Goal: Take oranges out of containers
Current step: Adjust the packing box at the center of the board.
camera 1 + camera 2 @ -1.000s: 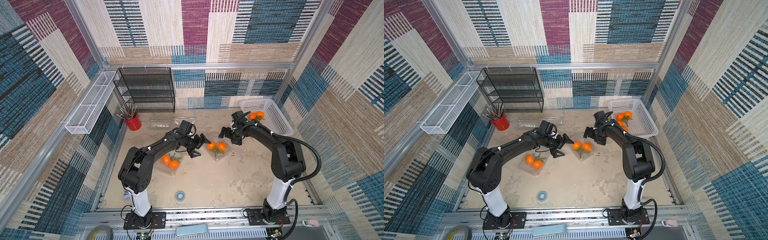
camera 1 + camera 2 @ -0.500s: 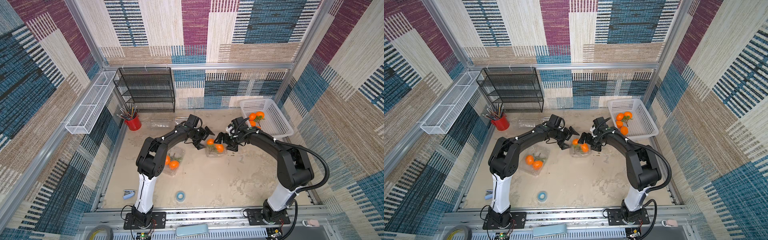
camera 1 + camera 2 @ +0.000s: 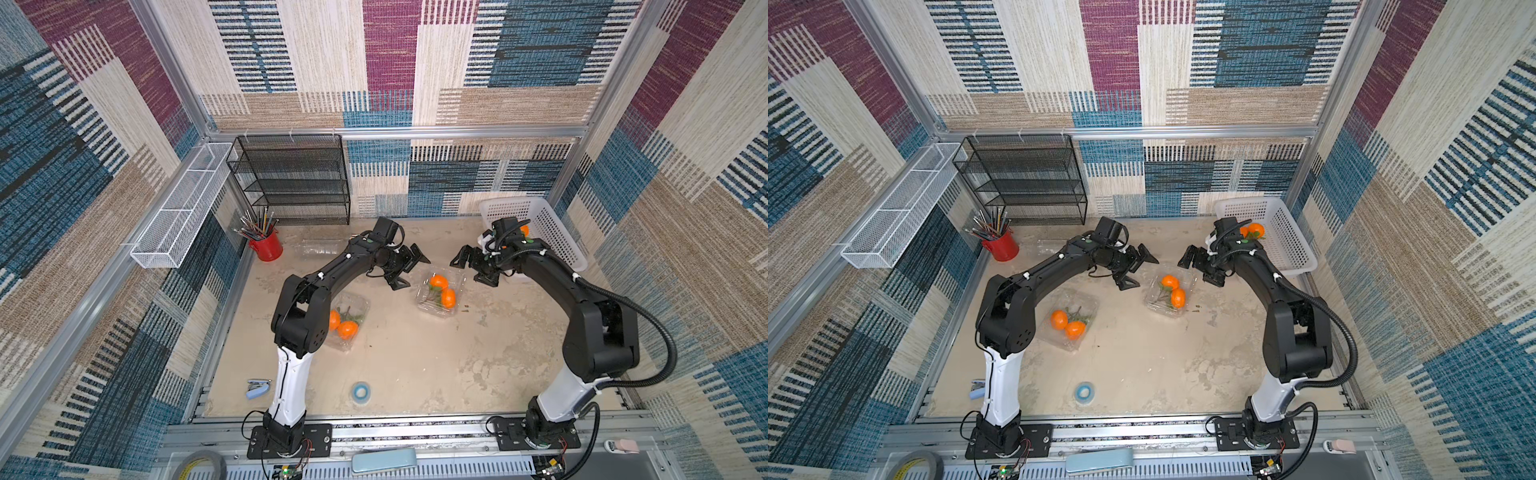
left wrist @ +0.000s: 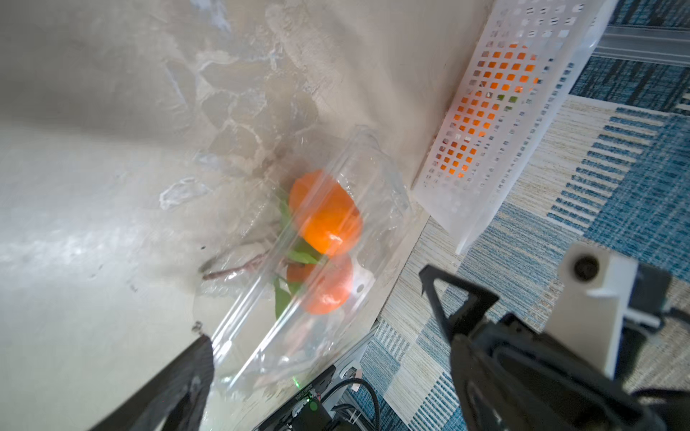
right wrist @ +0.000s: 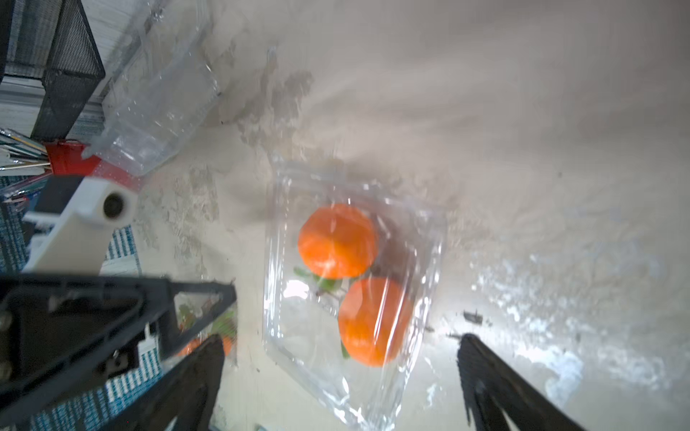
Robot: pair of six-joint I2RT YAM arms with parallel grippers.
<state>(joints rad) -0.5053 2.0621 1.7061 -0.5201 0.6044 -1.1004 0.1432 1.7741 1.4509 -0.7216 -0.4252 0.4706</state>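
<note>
On the left of the beige tabletop [image 3: 415, 374], a clear thin-plastic clamshell container [image 3: 358, 302] sits with two bright orange fruits [image 3: 346, 329] on a leafy stem inside it; leave that one for later. Beyond it, near the far wall, another clear clamshell [image 3: 320, 248] lies empty, as far as you can tell from here. Your left gripper [image 3: 413, 272] hangs just left of the middle clear clamshell [image 3: 426, 307], jaws spread wide and holding nothing. That middle box holds a pair of oranges [image 3: 439, 281] joined by green leaves. In the wrist views its lid seems to lie over them, though the clear plastic makes that hard to judge. Your right gripper [image 3: 473, 269] hangs just to the far right of the box, jaws likewise wide apart and empty. The step in hand therefore looks like opening this box from both sides. Bring one gripper down onto the rim of the lower tray to pin it, and take the lid's free lip with the other. Pinch only the flange, since the thin walls will likely buckle and the box may skid on the smooth top. Lift the lid slowly about its hinge, then take the fruit by its body, not by its stem. At the far right, the white perforated plastic basket [image 3: 559, 239] already holds oranges [image 3: 1255, 230].
</note>
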